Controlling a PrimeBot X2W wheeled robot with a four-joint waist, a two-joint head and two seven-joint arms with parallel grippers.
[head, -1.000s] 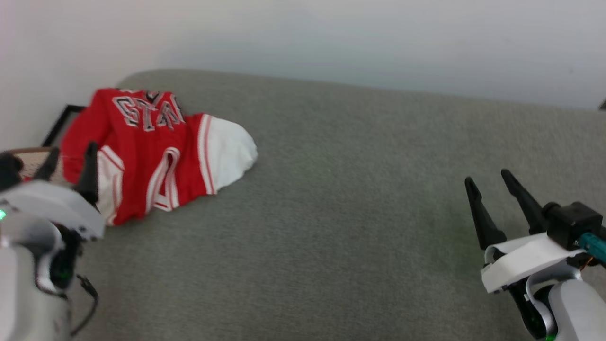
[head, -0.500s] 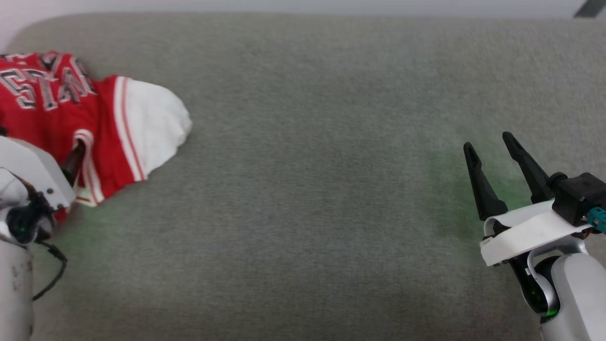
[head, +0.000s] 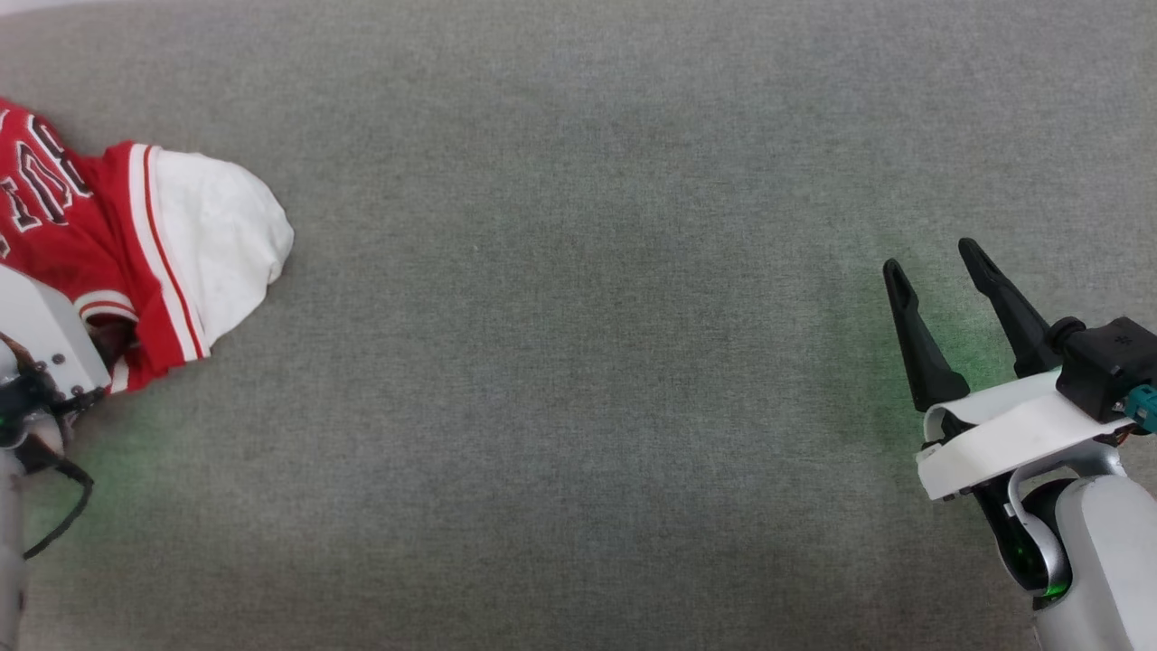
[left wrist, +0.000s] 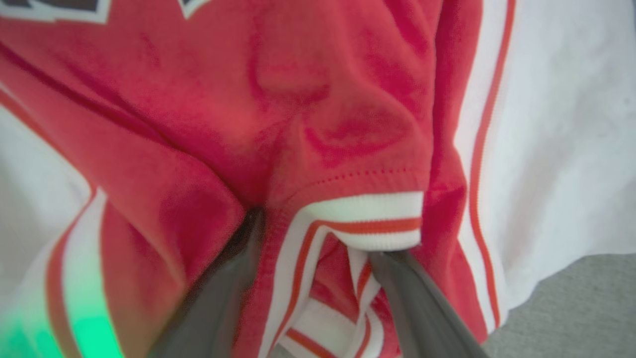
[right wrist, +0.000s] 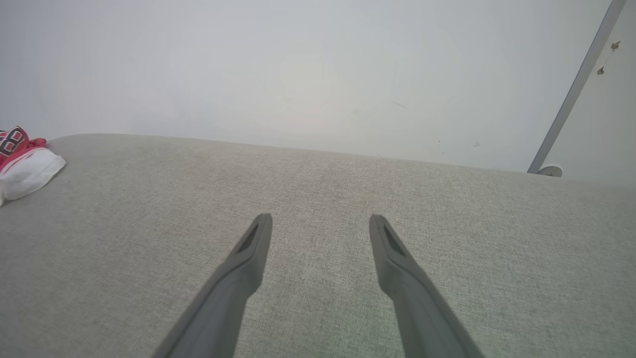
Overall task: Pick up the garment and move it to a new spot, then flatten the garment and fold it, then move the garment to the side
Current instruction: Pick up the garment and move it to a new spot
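Garment (head: 108,244) in red, crumpled at the left edge of a grey fabric surface (head: 578,380), as we see it from the head camera. A white sleeve (head: 221,235) edged with red-and-white striped trim (left wrist: 367,223) spills toward the middle of the surface. Part of the black, white-outlined lettering (head: 36,194) shows near the picture's border, and the rest of the shirt runs out of frame.

The left gripper (left wrist: 318,236) is down in the heap. In its wrist view we find its two dark fingers (left wrist: 223,293) spread apart, their tips buried under folds of red cloth, with a band of the trim bunched between them. The fingers touch the cloth but are not pinched together on it. From the head we make out the white housing (head: 41,330) of that gripper against the garment's near edge, and a black cable (head: 59,497) looping below it.

Well apart, at the lower right of the head view, the right gripper (head: 929,255) hovers over bare fabric. Its fingers are spread wide and hold nothing, tips pointing away from the robot. A faint green glow (head: 958,316) tints the surface around them. Along those fingers, the right wrist camera looks across the grey surface to a pale wall (right wrist: 298,74), where a grey strip (right wrist: 571,94) slants up at the right and the garment sits small at the far left.
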